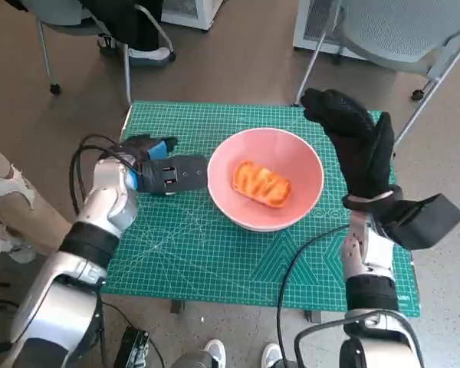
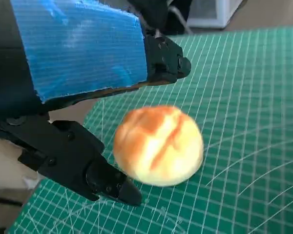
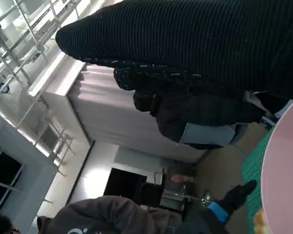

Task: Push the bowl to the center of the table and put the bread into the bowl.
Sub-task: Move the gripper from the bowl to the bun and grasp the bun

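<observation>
A pink bowl [image 1: 267,178] stands near the middle of the green cutting mat [image 1: 184,253], with an orange-brown bread [image 1: 261,183] lying inside it. My left hand [image 1: 167,173] hovers low over the mat, its fingertips close to the bowl's left rim. In the left wrist view a round golden bun [image 2: 158,145] sits on the mat between the spread black fingers [image 2: 107,180]; a gap shows above the bun. My right hand [image 1: 356,138] is raised beside the bowl's right rim, fingers straight and holding nothing. The bowl's rim [image 3: 283,170] shows in the right wrist view.
The mat covers the small table; its edges are close on every side. Chairs [image 1: 399,31] stand beyond the far edge, and a person's leg [image 1: 8,199] is at the left. A black cable [image 1: 84,153] loops by my left wrist. Shoes [image 1: 215,353] show below the near edge.
</observation>
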Controlling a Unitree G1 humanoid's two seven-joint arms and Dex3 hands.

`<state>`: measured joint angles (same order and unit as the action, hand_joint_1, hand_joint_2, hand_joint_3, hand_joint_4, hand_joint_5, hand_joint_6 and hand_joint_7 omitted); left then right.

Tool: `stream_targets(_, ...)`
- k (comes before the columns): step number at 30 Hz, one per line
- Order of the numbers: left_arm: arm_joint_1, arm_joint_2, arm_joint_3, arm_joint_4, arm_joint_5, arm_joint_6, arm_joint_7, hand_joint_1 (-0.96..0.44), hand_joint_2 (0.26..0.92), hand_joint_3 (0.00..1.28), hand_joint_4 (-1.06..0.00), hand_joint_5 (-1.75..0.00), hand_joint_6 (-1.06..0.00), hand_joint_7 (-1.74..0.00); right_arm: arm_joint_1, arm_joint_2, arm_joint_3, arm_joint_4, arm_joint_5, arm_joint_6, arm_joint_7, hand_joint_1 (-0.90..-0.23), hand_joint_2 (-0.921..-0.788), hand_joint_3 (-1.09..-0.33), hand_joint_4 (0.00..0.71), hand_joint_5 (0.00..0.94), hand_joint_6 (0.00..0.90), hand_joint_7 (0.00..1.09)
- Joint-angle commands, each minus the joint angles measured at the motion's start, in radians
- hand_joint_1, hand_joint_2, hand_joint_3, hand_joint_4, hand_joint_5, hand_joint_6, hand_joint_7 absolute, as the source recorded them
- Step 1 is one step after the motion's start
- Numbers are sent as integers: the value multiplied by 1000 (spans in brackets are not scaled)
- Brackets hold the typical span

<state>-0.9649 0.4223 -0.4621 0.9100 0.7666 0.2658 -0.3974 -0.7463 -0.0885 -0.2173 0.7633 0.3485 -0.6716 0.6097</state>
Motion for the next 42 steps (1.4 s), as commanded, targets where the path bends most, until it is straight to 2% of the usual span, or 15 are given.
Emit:
stream_targets(1,-57,-23,-16,85,-9,-22,16,-367,683,2,1,1,-141,0,33,-8,-2,6,1,18,2,-681,-921,-814,195,3,92,439)
stream_targets(13,-119,-74,-39,262,-17,-55,35,-372,685,2,1,1,-131,0,47,-15,0,-11,0,22,4,-683,-921,-812,195,3,94,441)
stream_targets(23,-139,-101,-41,315,-38,-68,46,-367,684,1,1,1,-128,0,55,-23,2,-25,-1,25,4,-679,-921,-813,193,1,97,445)
stream_targets(31,-140,-109,-37,361,-49,-87,84,-308,689,3,1,1,-131,-3,63,-28,4,-37,1,30,7,-680,-921,-812,188,0,94,446)
stream_targets(32,-141,-110,-37,366,-51,-88,90,-277,694,5,-7,-3,-140,-8,64,-29,4,-38,1,30,7,-680,-921,-813,187,0,94,446)
stream_targets(35,-136,-113,-26,373,-63,-89,132,-172,717,10,-218,-55,-178,-14,66,-31,4,-43,3,34,10,-681,-921,-813,185,0,93,447)
stream_targets(36,-133,-115,-22,374,-67,-90,148,-132,728,17,-288,-360,-202,-15,67,-31,4,-44,4,35,11,-681,-921,-813,185,0,93,447)
stream_targets(37,-127,-116,-21,373,-69,-89,173,-67,741,24,-358,-859,-239,-15,67,-31,4,-45,4,36,12,-681,-921,-813,184,0,93,448)
stream_targets(38,-124,-118,-21,374,-71,-89,190,-5,756,32,-473,-1179,-303,-33,68,-31,4,-46,5,37,12,-682,-921,-813,184,0,92,448)
stream_targets(39,-116,-118,-25,373,-69,-91,218,17,761,35,-515,-1292,-326,-39,69,-31,4,-49,5,38,12,-682,-921,-813,184,0,92,449)
stream_targets(41,-100,-119,-36,373,-61,-98,276,70,791,51,-630,-1560,-470,-95,71,-31,4,-53,4,40,12,-683,-921,-813,183,0,92,450)
stream_targets(42,-92,-119,-42,374,-56,-103,303,132,782,129,-630,-1518,-522,-141,71,-31,4,-54,4,41,11,-683,-921,-813,183,0,92,450)
